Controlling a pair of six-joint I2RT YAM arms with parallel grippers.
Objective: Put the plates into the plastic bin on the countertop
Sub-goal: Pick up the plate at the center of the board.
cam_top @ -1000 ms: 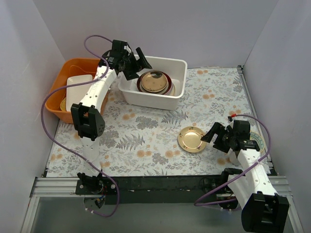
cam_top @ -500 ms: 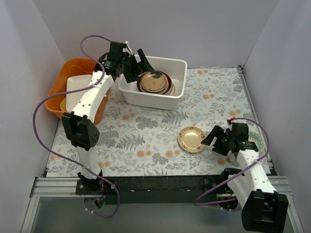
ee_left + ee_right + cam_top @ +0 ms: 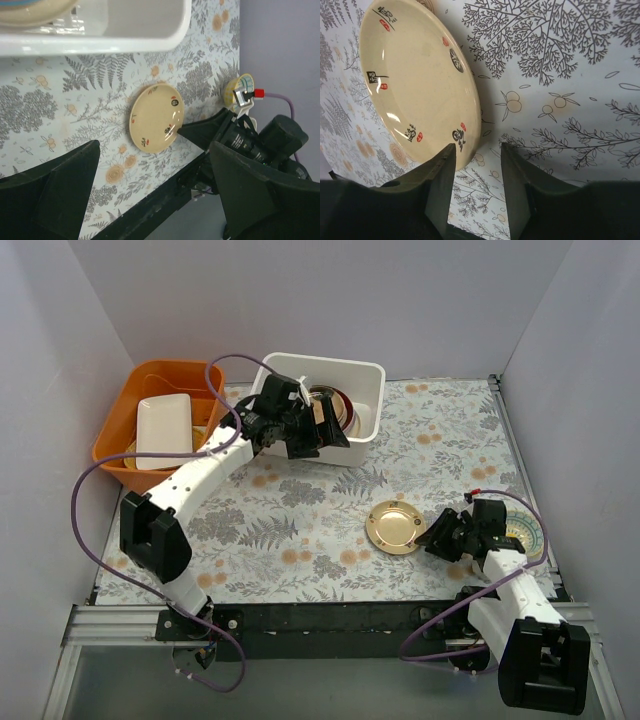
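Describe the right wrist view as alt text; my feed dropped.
A tan plate with black and red characters lies on the fern-printed countertop, its near rim between the open jaws of the right gripper. The jaws are not yet clamped on it.

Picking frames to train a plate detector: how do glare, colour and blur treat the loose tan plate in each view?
Top external: the tan plate looks golden and shiny, its markings washed out. Left wrist: plate evenly lit and sharp; the left fingers are dark, blurred shapes. Right wrist: small glare streaks on the plate, markings legible; the right fingers are dark and soft-edged.
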